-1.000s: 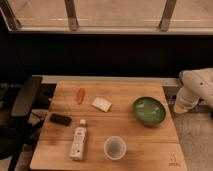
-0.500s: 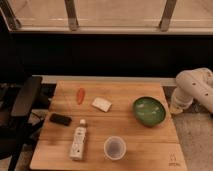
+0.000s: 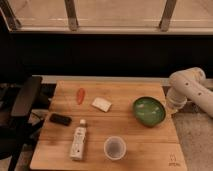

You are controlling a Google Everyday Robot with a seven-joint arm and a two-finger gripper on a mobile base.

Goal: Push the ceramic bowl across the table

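Observation:
The green ceramic bowl (image 3: 149,110) sits upright on the right side of the light wooden table (image 3: 100,130), near its right edge. My white arm comes in from the right, and its elbow bends down beside the table's right edge. The gripper (image 3: 173,107) is at the arm's lower end, just right of the bowl and well above the height of the tabletop. It is close to the bowl's right rim, and I cannot tell whether it touches.
On the table are an orange carrot-like piece (image 3: 80,95), a white sponge-like block (image 3: 101,104), a black device (image 3: 60,119), a white bottle lying down (image 3: 78,140) and a clear plastic cup (image 3: 115,148). A dark chair (image 3: 25,100) stands to the left. A window ledge runs behind.
My arm has moved left, from off the table's right side to right beside the bowl. The bowl and the other things have not moved.

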